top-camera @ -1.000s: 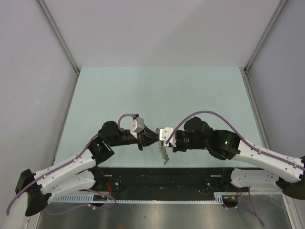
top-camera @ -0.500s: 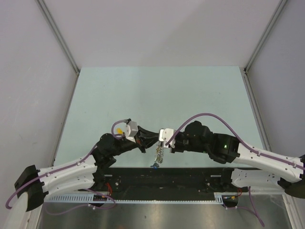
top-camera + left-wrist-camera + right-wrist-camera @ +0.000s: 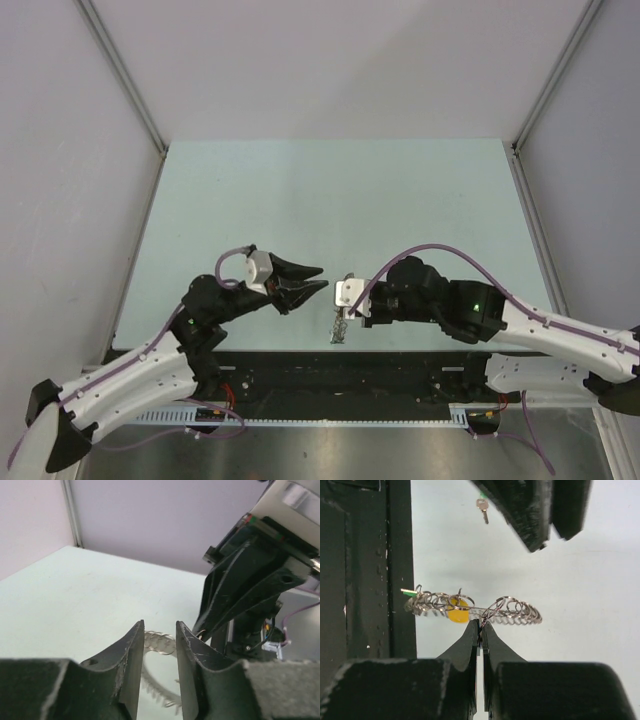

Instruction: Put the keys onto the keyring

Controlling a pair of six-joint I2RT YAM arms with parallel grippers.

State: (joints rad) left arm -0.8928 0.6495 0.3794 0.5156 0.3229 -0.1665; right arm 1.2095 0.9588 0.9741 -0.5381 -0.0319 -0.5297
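parting, the left jaws have drawn back from the keyring (image 3: pixel 516 613).

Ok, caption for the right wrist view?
Right pincer shut on a coiled silver wire keyring carrying a yellow-headed key; one loose small key lies on the pale table.

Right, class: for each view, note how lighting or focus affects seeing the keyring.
Top view: even light, no glare, but the keyring is tiny and unclear. Left wrist view: the dark left fingers hide part of it. Right wrist view: it is sharp against the pale table, yellow key plain.
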